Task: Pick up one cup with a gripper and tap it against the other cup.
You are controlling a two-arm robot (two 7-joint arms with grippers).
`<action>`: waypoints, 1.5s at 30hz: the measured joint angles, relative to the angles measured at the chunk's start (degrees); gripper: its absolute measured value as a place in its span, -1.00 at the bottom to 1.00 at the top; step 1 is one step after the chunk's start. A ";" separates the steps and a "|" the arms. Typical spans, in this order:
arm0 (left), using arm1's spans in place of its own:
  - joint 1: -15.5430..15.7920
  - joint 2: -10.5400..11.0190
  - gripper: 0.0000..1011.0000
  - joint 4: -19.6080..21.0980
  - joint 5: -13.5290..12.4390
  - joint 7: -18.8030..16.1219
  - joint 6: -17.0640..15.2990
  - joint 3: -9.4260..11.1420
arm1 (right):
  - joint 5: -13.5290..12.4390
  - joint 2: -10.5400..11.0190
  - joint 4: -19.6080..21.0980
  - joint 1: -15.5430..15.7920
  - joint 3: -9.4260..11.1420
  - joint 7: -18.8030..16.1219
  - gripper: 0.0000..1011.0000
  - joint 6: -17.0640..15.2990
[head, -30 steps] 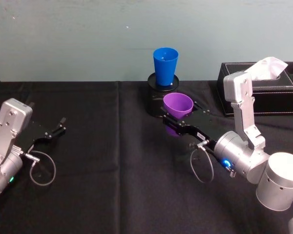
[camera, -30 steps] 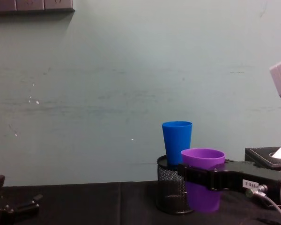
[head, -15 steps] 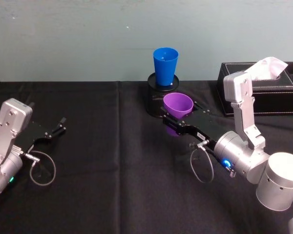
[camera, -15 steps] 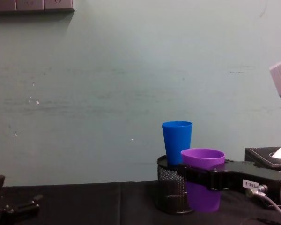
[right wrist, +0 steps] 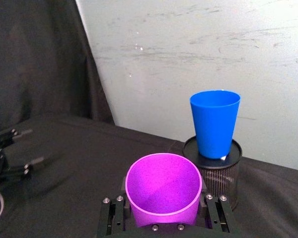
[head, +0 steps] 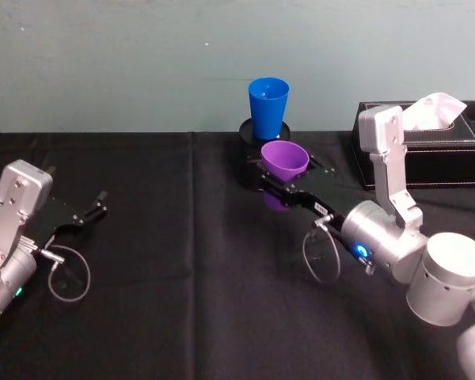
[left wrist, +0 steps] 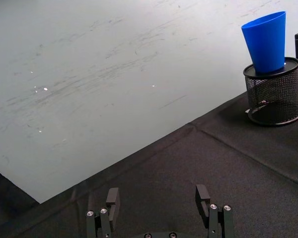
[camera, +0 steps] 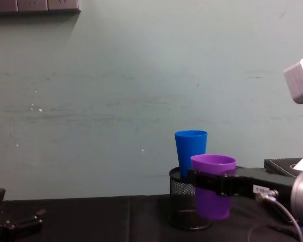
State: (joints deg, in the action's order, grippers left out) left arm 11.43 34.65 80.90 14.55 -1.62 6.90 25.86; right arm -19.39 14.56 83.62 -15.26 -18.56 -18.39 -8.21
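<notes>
Cloth [head: 182,237], black and matte, covers the whole table, with a seam running front to back. Behind it is a scuffed pale teal wall [camera: 116,91]. On the far right you have a black box [head: 451,150] with white stitching and a white tissue [head: 431,107] poking out.

The right arm [head: 380,237], silver-grey and round-jointed, reaches in toward the centre. The left arm [head: 12,229] is parked at the left edge. The left gripper [left wrist: 157,198] sits low over the cloth, and its wrist view gives you two flat black fingers spread wide with nothing between them.

The black wire-mesh pen holder [camera: 181,201] is round and stands near the back of the table. A blue cup [right wrist: 215,124] of smooth plastic, tall and tapered, stands upright on its flat, closed top.

The right gripper [right wrist: 164,218] clamps the purple cup [right wrist: 163,191] from both sides, with the rim upright. This cup is about the same size and shape as the blue one, smooth and plain.

The chest view gives you the side: the purple cup's base hangs clear of the cloth and overlaps the holder and the blue cup. The right wrist view gives you depth, with the blue cup just beyond the purple rim. You cannot tell whether they touch.

Compared with half a second ago, the purple cup is closer to the blue cup. The left arm has not moved.
</notes>
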 joint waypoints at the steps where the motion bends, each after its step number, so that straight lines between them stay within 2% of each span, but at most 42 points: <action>1: 0.00 0.00 0.98 0.00 0.00 0.00 0.00 0.00 | -0.34 -0.41 -1.30 -1.02 -0.08 -0.15 0.45 0.20; 11: 0.00 0.00 0.98 0.00 0.00 0.00 0.00 0.00 | -1.66 -3.67 -11.37 -8.42 -0.60 -0.44 0.45 2.16; 14: 0.00 0.00 0.98 0.00 0.00 0.00 0.00 0.00 | -1.66 -4.32 -13.36 -9.80 -0.73 -0.33 0.45 2.73; 27: 0.00 0.00 0.98 0.00 0.00 0.00 0.00 0.00 | -0.10 -7.26 -23.11 -16.52 -0.86 0.73 0.45 4.27; 33: 0.00 0.00 0.98 0.00 0.00 0.00 0.00 0.00 | 0.38 -8.04 -25.51 -17.98 -0.57 0.74 0.45 4.41; 45: 0.00 0.00 0.98 0.00 0.00 0.00 0.00 0.00 | 0.60 -8.25 -25.72 -18.13 -0.40 0.74 0.45 4.48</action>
State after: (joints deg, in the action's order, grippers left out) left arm 11.43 34.65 80.90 14.55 -1.62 6.90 25.86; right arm -18.78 6.31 57.90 -33.39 -18.96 -17.65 -3.73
